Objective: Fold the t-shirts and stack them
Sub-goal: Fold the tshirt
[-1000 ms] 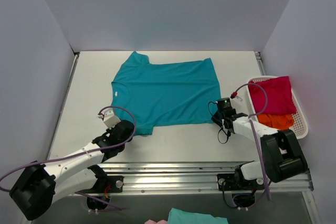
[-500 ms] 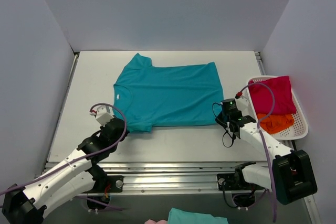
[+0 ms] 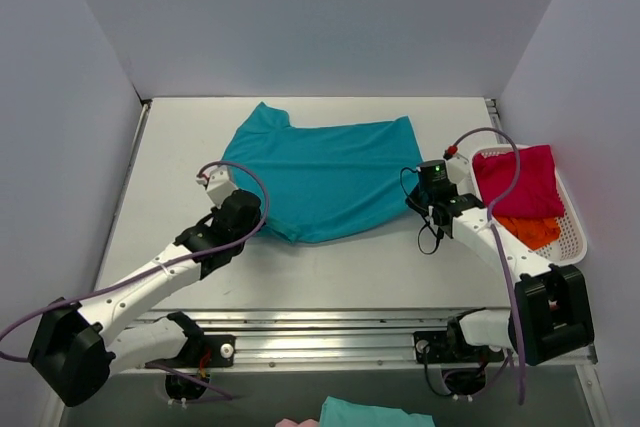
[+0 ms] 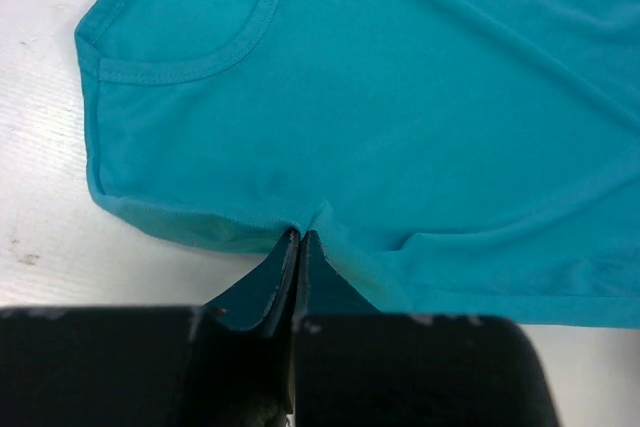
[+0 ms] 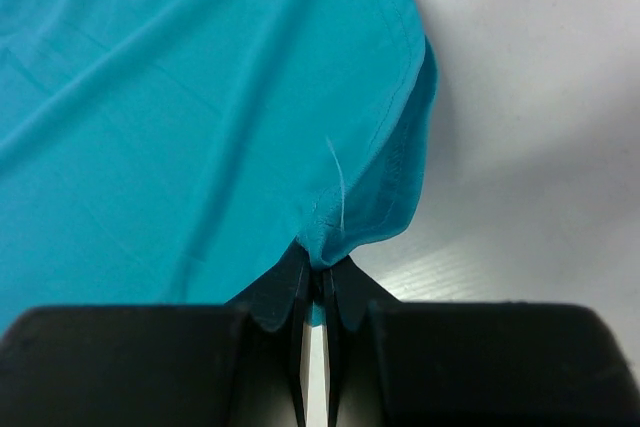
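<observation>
The teal-blue t-shirt point(image 3: 330, 172) lies spread across the middle of the table, collar point(image 4: 200, 57) toward the left. My left gripper point(image 3: 248, 211) is shut on its near left edge, and the left wrist view shows cloth pinched between the tips point(image 4: 300, 238). On the right, my right gripper point(image 3: 426, 190) is shut on the near right corner, where the hem bunches at the tips point(image 5: 321, 265). Both pinched edges are raised off the table. The crimson-pink t-shirt point(image 3: 520, 179) and the orange t-shirt point(image 3: 527, 230) lie crumpled in the basket.
The white slatted basket point(image 3: 574, 239) stands at the table's right edge, close to the right arm. Grey walls close in the left, back and right. A metal rail point(image 3: 330, 332) runs along the near edge. More teal cloth point(image 3: 375, 413) shows below it.
Both grippers have moved away from the arm bases, carrying the teal shirt's near edge with them. The shirt now covers less depth on the table.
</observation>
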`<state>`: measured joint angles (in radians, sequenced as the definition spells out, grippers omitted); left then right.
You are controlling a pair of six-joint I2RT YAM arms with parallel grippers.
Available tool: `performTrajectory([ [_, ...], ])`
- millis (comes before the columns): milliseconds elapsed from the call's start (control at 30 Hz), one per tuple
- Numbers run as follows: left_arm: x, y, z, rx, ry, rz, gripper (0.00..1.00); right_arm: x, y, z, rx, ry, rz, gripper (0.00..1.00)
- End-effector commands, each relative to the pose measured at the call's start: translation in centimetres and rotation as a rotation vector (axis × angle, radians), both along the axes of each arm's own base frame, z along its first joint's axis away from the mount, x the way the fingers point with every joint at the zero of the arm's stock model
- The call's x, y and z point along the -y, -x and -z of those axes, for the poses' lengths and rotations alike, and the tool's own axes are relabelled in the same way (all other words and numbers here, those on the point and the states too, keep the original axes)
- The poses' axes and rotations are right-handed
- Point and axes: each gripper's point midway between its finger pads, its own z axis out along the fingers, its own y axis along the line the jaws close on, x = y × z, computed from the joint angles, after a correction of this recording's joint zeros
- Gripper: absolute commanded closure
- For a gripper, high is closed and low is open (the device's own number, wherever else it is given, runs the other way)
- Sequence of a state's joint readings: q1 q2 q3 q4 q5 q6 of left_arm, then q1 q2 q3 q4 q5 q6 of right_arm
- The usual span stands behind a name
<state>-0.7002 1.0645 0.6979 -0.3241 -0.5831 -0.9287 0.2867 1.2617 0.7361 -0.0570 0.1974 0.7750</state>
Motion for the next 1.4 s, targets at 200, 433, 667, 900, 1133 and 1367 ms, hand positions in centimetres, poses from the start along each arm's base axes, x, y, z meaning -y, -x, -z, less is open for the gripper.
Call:
performTrajectory([
  [200,1.5,-5.3,-2.0,0.049,0.043,0.019,0.98,0.9,-3.8,-1.1,0.004,0.089,0.04,1.0],
  [433,0.6,-9.2,-1.5,0.027,0.045,0.024,0.98,0.5,-6.4,-0.5,-0.031,0.1,0.038,1.0],
  [667,0.5,-12.7,-1.2,-0.002,0.07,0.063,0.98,0.8,-9.0,-1.0,-0.037,0.13,0.064,1.0],
  [900,0.6,-15.5,-0.6,-0.021,0.1,0.092,0.98,1.0,-11.4,-0.9,-0.047,0.143,0.086,1.0],
  [1133,0.0,-18.3,0.3,-0.049,0.118,0.104,0.98,1.0,-13.7,-0.2,-0.065,0.141,0.105,1.0],
  [1367,-2.3,-22.5,0.5,-0.066,0.131,0.095,0.98,2.0,-16.5,1.6,-0.098,0.125,0.133,1.0],
])
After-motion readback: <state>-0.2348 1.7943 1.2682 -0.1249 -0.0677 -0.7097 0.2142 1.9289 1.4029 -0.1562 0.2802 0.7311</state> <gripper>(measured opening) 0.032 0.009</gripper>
